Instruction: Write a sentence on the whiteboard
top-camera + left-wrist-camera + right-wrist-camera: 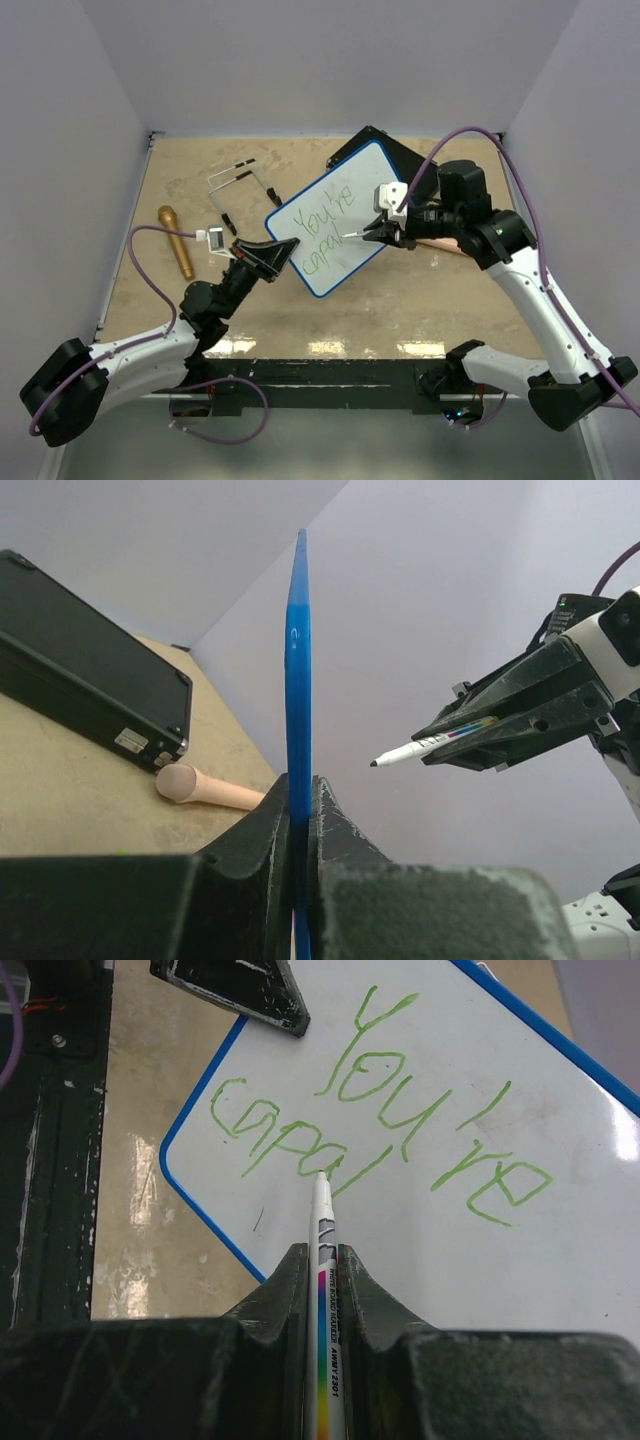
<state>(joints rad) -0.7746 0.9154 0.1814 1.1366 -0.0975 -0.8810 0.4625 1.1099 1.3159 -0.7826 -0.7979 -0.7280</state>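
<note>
The whiteboard point(345, 205), white with a blue rim, is held tilted above the table. My left gripper point(278, 252) is shut on its lower left edge; in the left wrist view the board point(298, 660) shows edge-on between the fingers point(262, 825). The sentence point(400, 1110) reads "You're" over "capa" in green. My right gripper point(320, 1252) is shut on a white marker point(324, 1225) whose tip sits over the last green stroke. From the left wrist, the marker point(420, 748) tip hangs a short way off the board face.
A black case point(398, 157) lies behind the board at the back right. A gold cylinder point(176, 240) lies at the left, next to a wire frame point(240, 185). A peach cylinder point(210, 788) lies under my right arm. White walls close three sides.
</note>
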